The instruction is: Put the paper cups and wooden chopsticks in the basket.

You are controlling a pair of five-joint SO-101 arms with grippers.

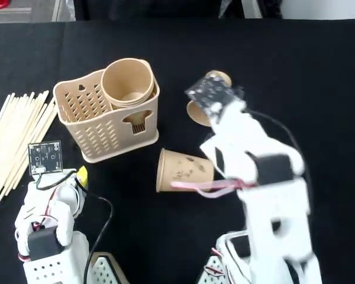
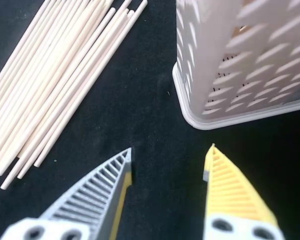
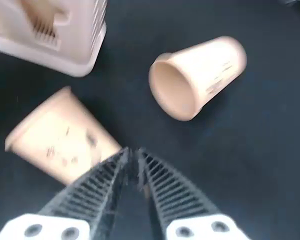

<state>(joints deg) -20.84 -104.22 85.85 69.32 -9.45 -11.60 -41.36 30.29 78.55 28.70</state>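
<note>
A beige perforated basket [image 1: 97, 127] stands at the table's left centre, with stacked paper cups [image 1: 128, 81] inside it. A bundle of wooden chopsticks [image 1: 15, 136] lies left of it. One paper cup [image 1: 183, 170] lies on its side in the middle; another cup [image 1: 202, 106] lies behind the right arm. My left gripper [image 2: 168, 155] is open above the cloth between the chopsticks [image 2: 55, 75] and the basket [image 2: 240, 65]. My right gripper [image 3: 134, 156] is shut and empty, hovering between the two fallen cups [image 3: 60, 135] [image 3: 197, 77].
Black cloth covers the table [image 1: 296, 71]. The right arm's white body [image 1: 266, 189] rises over the right centre. Bare cloth lies at the far right and the back.
</note>
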